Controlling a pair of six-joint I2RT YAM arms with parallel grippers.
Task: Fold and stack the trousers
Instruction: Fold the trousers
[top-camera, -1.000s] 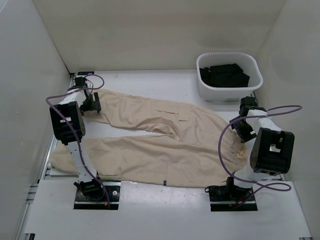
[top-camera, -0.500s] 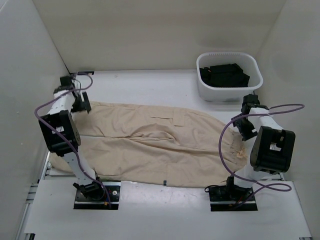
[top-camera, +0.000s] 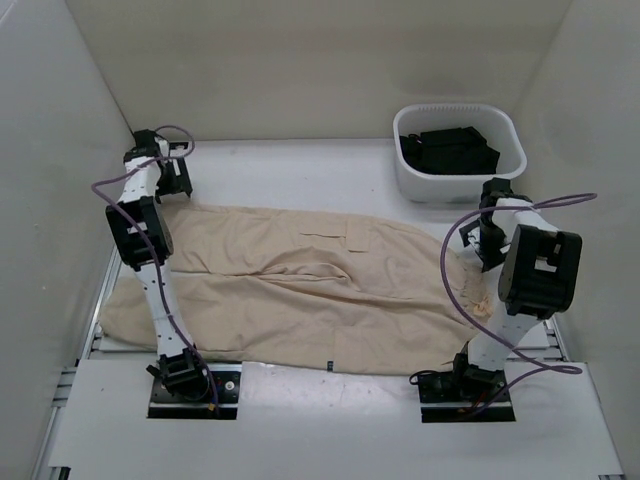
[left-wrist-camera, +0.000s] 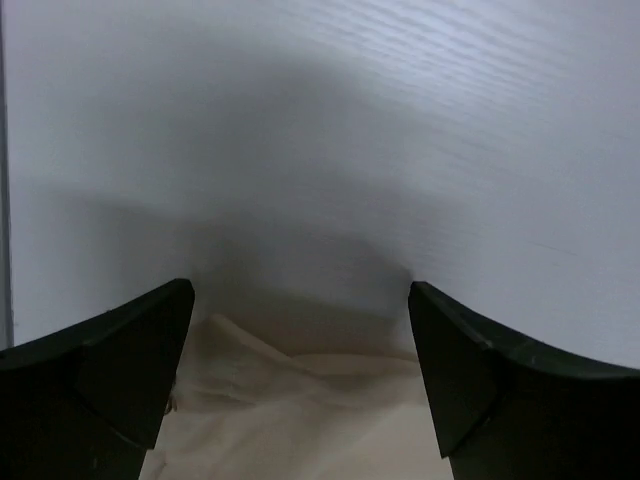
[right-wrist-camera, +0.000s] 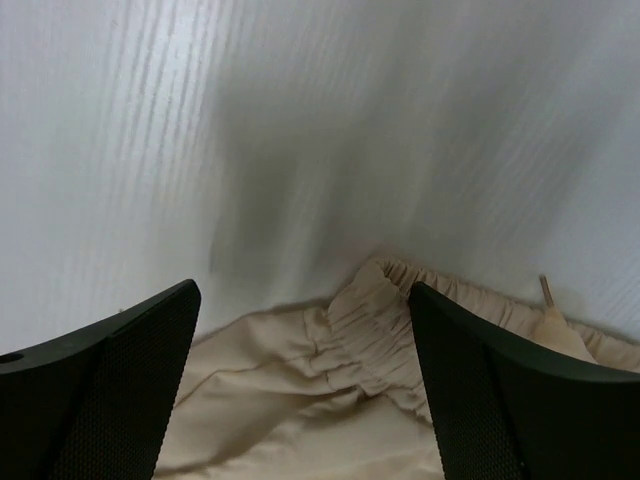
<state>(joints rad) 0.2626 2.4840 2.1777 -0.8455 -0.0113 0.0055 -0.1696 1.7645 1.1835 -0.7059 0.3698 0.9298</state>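
trousers (top-camera: 300, 290): spread flat on the white table (top-camera: 300, 165), lying lengthwise from left to right and covering most of the space between the two arms.
legs: side by side and touching along most of their length, with cuffs at the left. The near cuff reaches the table's left edge.
waistband (right-wrist-camera: 375, 320): at the right end, gathered and puckered. In the right wrist view its edge lies against bare table.
tag (top-camera: 328, 364): a small dark spot on the near edge of the cloth.
left gripper (top-camera: 170, 183): at the far left corner of the table, just beyond the far cuff.
left jaws: spread wide and holding nothing. In the left wrist view (left-wrist-camera: 300, 292) bare table fills the gap, and a corner of beige cloth lies low between the fingers.
right gripper (top-camera: 487, 248): at the right end, over the far corner of the waistband.
right jaws: spread wide (right-wrist-camera: 305, 290) and gripping nothing. The waistband sits below and between the fingers.
bin (top-camera: 450, 188): a white tub at the far right of the table, apart from the trousers.
black garments (top-camera: 450, 150): piled inside the bin.
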